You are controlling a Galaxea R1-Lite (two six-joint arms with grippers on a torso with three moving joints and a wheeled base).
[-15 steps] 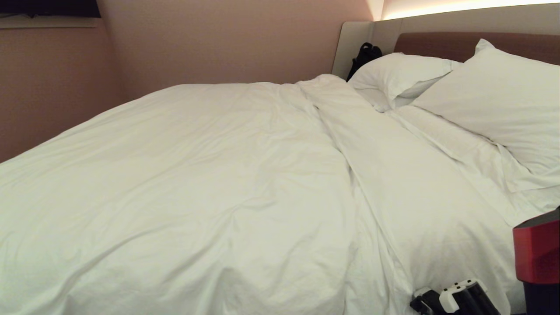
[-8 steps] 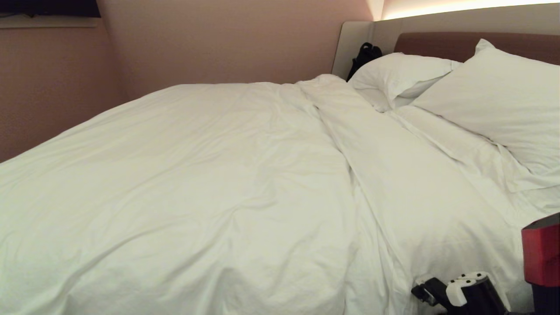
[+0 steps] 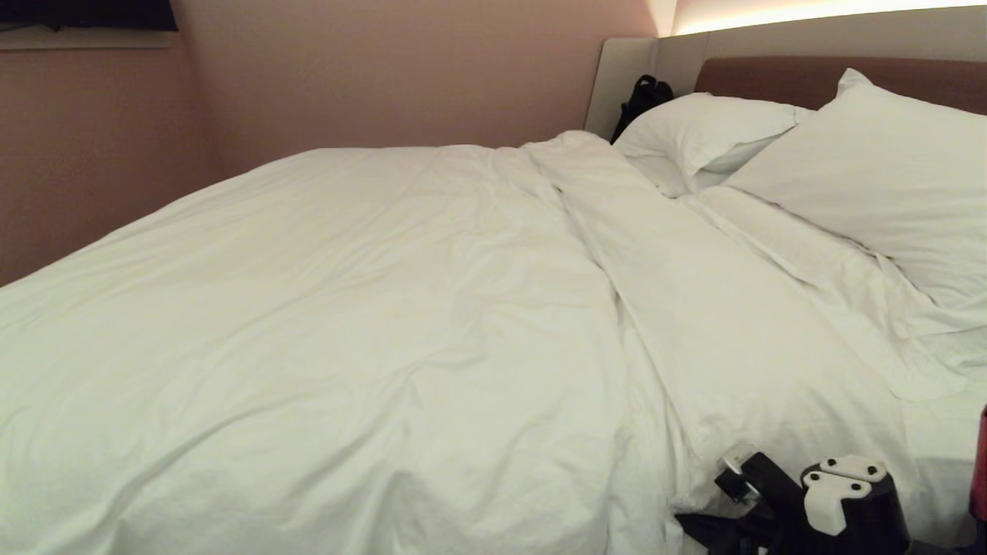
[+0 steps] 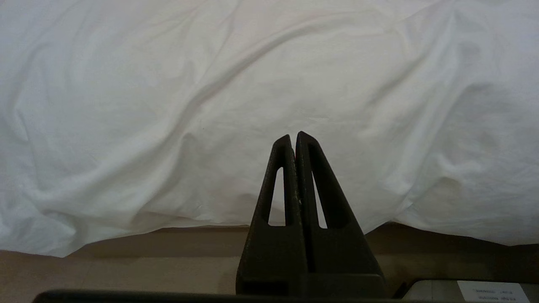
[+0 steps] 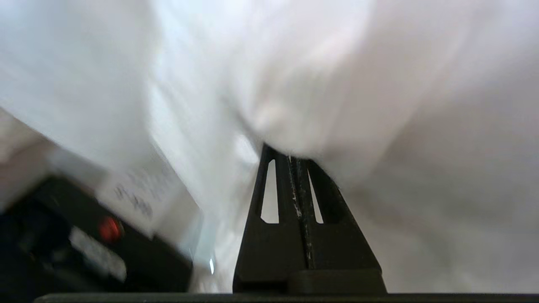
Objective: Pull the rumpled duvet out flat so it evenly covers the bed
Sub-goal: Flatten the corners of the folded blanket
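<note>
The white duvet (image 3: 347, 308) lies over most of the bed (image 3: 771, 77), with a long fold ridge running from near the pillows down to the near edge. At that near edge, bottom right in the head view, sits my right arm's wrist (image 3: 840, 497). The right gripper (image 5: 293, 156) is shut, its tips buried in a bunch of the duvet (image 5: 320, 105). My left gripper (image 4: 293, 134) is shut on nothing and points at the duvet (image 4: 210, 105) where it hangs over the bed's side (image 4: 126, 252).
Two white pillows (image 3: 709, 123) (image 3: 887, 177) lean on the brown headboard. A black bag (image 3: 644, 96) stands in the far corner behind them. Pink walls close the far and left sides. Bare sheet (image 3: 948, 439) shows below the near pillow.
The right arm has risen and swung left at the near edge; its red part has slid almost out at the right. The duvet edge beside it has bunched and lifted.
</note>
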